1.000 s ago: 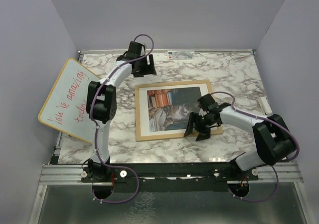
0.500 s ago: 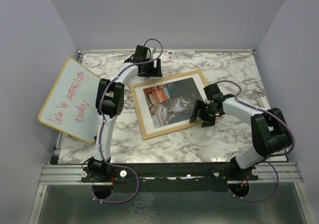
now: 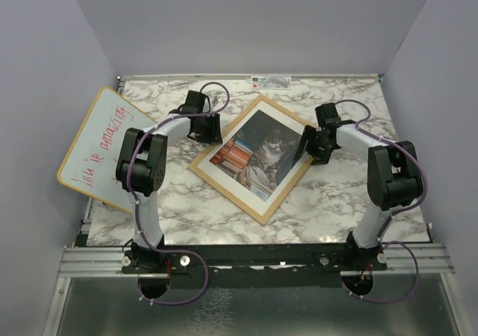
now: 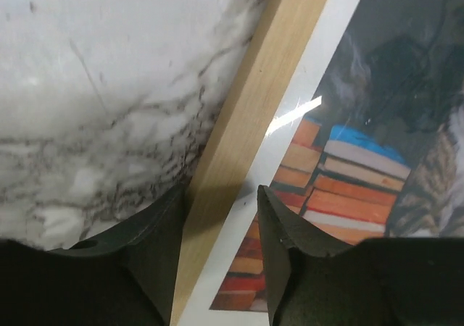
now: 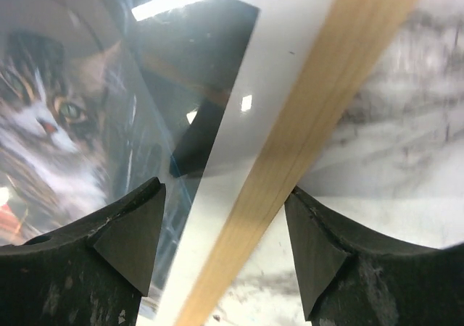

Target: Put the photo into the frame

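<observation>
The frame (image 3: 225,193), thin light wood with a clear pane, lies diagonally on the marble table. The photo (image 3: 258,155) of the cat and books sits inside it, face up under the pane. My left gripper (image 3: 205,131) is at the frame's upper-left rail. In the left wrist view its jaws (image 4: 221,195) straddle the wooden rail (image 4: 261,87), one finger outside it and one over the photo's (image 4: 362,166) white border, with a gap left. My right gripper (image 3: 310,145) is at the lower-right rail. Its jaws (image 5: 225,190) stand wide on either side of the rail (image 5: 326,116), beside the cat's face (image 5: 65,123).
A round-cornered whiteboard (image 3: 101,148) with red handwriting leans off the table's left side. A small label strip (image 3: 270,80) lies at the back edge. Grey walls close in the table on three sides. Bare marble (image 3: 351,201) shows in front of the frame.
The frame with the photo has turned counterclockwise from square to diagonal. My left gripper came down from the back onto its left rail and narrowed. My right gripper swung back with the right rail.
</observation>
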`<state>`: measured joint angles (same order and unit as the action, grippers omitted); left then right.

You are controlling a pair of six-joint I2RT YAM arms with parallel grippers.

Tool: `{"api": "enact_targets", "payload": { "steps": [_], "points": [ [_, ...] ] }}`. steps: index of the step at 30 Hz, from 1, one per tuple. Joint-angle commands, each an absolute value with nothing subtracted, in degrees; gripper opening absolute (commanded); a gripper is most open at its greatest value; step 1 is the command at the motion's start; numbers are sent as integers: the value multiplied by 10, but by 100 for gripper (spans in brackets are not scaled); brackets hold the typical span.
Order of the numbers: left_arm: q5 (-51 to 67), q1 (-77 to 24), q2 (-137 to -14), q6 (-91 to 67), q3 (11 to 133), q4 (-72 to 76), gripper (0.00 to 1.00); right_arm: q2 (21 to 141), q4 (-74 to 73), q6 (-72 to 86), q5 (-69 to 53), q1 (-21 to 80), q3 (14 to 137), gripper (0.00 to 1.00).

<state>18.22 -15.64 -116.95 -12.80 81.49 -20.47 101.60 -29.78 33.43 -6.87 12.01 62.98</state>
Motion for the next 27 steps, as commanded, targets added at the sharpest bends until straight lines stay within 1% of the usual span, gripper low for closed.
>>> {"api": "enact_targets", "payload": {
  "steps": [1, 5, 8, 10, 12, 14, 16, 19, 20, 23, 24, 26, 27],
  "points": [
    [225, -175, -1114, -148, 716, -248, 43, 1090, -198, 329, -77, 125, 675, 70],
    [221, -177, -1069, -140, 645, -246, 43, 1110, -136, 292, -140, 117, 695, 70],
    [211, -177, -1040, -136, 614, -242, 43, 1121, -131, 285, -161, 103, 721, 70],
    [197, -177, -1023, -138, 607, -240, 46, 1118, -126, 290, -162, 93, 728, 70],
    [163, -177, -1006, -143, 609, -241, 54, 1106, -142, 292, -127, 88, 738, 70],
    [103, -177, -984, -153, 619, -247, 67, 1082, -173, 303, -66, 86, 744, 70],
    [44, -176, -959, -156, 635, -256, 81, 1044, -191, 314, -22, 82, 736, 71],
    [-31, -176, -917, -161, 652, -260, 94, 962, -207, 331, 72, 81, 705, 72],
    [-45, -177, -900, -164, 655, -259, 98, 931, -212, 335, 99, 81, 694, 73],
    [-68, -177, -857, -173, 660, -251, 99, 838, -221, 349, 165, 81, 651, 75],
    [-73, -177, -846, -178, 664, -248, 99, 807, -218, 353, 183, 81, 637, 79],
    [-74, -176, -828, -189, 677, -244, 99, 726, -200, 343, 197, 81, 598, 96],
    [-72, -177, -820, -196, 684, -241, 99, 692, -190, 339, 203, 81, 580, 99]
  ]
}}
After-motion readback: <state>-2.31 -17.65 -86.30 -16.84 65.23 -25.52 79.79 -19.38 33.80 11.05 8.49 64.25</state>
